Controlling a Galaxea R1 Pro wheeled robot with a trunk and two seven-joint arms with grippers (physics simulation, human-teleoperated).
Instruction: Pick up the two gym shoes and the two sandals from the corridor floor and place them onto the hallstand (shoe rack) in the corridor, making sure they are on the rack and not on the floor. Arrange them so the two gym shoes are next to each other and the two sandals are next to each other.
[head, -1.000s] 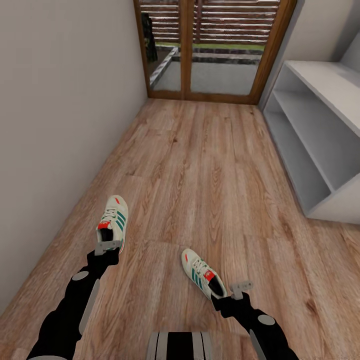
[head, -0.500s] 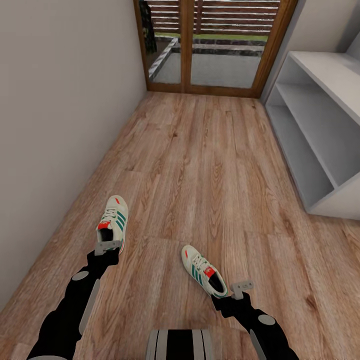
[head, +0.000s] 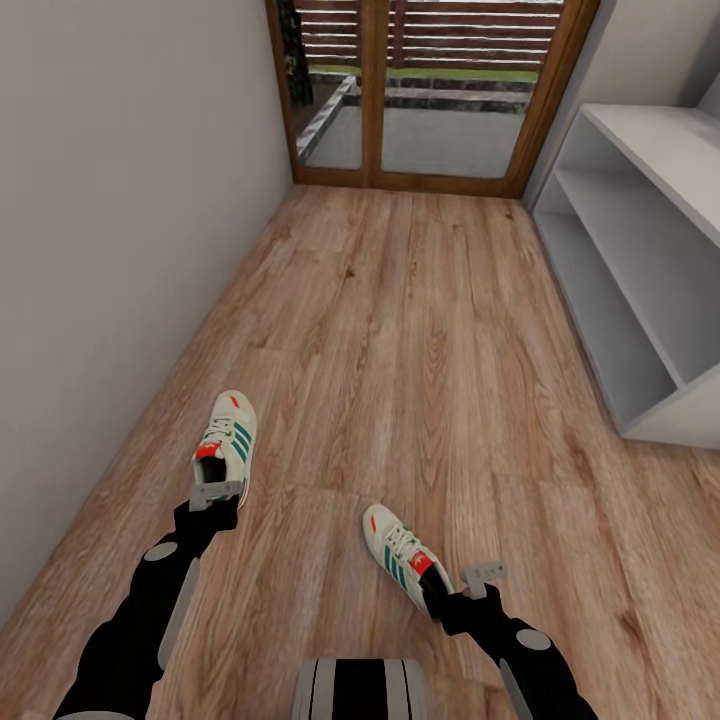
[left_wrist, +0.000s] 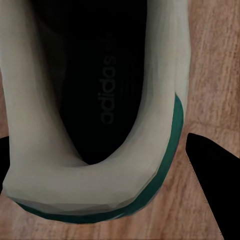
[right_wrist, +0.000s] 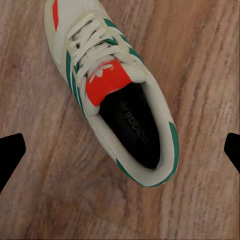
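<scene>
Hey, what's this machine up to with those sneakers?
It is a two-armed robot tidying shoes in a corridor. Its left gripper is holding one gym shoe by the heel, and its right gripper is poised over the heel end of the other gym shoe, fingers spread wide. Only the right-hand shoe lies on the wood floor; the left one is already lifted. The grey shoe rack where they belong stands along the right wall, with nothing visible on its shelves.

"adidas" wordmark printed on dark insole of gym shoe, readable in left wrist view. White trefoil logo on orange-red tongue patch of other gym shoe in right wrist view; "adidas" wordmark on its insole readable too. No other text.
</scene>
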